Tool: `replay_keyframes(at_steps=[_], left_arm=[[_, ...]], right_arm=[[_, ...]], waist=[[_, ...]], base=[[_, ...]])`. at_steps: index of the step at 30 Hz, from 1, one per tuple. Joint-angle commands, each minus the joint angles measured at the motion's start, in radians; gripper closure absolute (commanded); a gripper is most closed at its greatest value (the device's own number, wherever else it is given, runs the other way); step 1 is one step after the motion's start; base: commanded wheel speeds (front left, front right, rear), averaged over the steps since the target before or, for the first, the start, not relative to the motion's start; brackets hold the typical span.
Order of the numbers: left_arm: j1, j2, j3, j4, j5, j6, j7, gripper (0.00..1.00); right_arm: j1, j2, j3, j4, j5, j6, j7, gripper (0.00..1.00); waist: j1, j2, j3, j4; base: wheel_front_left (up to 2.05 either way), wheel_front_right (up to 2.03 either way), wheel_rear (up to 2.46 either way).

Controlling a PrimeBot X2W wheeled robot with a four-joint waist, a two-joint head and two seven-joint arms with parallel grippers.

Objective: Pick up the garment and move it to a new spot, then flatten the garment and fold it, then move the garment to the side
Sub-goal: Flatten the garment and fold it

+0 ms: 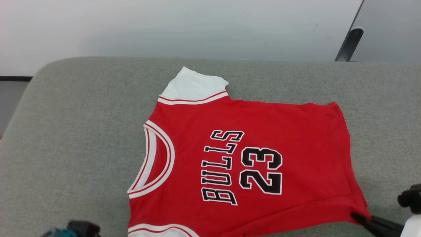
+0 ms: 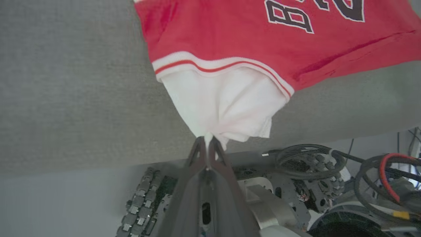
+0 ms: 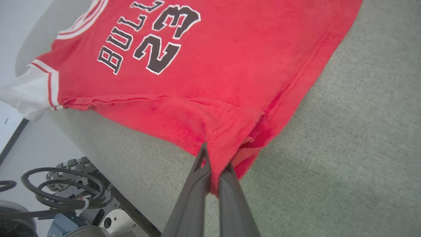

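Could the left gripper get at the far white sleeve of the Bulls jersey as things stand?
Probably not yet: the left gripper is shut on the near white sleeve, so its jaws are taken. Otherwise only flat jersey lies before the far white sleeve.

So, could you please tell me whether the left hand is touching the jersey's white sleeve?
Touching. The left wrist view shows the left hand closed on a bunched pinch of the white sleeve of the jersey, with fabric squeezed between its fingers.

Grey-green upholstered surface [image 1: 65, 138] with rounded corners, pale plain backdrop [image 1: 197, 29] beyond, dark slanted post [image 1: 349, 43] at upper right.
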Motion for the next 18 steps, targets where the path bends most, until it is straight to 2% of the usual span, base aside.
replay_keyframes(at_steps=[1,5,9,13,18], left_arm=[[-0.033,0.020,0.004,-0.007,0.033,0.014,0.011,1.00],[-0.139,0.064,0.018,0.002,0.138,-0.003,0.077,1.00],[-0.275,0.081,0.033,0.060,0.259,-0.071,0.182,1.00],[-0.414,0.044,0.046,0.156,0.354,-0.174,0.309,1.00],[-0.553,-0.062,0.052,0.334,0.413,-0.326,0.416,1.00]], right_arm=[[0.013,0.006,-0.037,-0.009,0.001,-0.001,-0.003,1.00],[0.023,0.033,-0.115,-0.012,-0.037,-0.001,0.030,1.00],[-0.020,0.092,-0.195,0.005,-0.099,-0.001,0.095,1.00],[-0.067,0.165,-0.245,0.012,-0.164,-0.001,0.180,1.00],[-0.144,0.254,-0.276,0.035,-0.251,-0.001,0.289,1.00]], waist=[[0.0000,0.0000,0.011,-0.010],[0.0000,0.0000,0.028,-0.026],[0.0000,0.0000,0.048,-0.045],[0.0000,0.0000,0.069,-0.060],[0.0000,0.0000,0.103,-0.081]], base=[[0.00,0.00,0.00],[0.00,0.00,0.00],[0.00,0.00,0.00],[0.00,0.00,0.00],[0.00,0.00,0.00]])
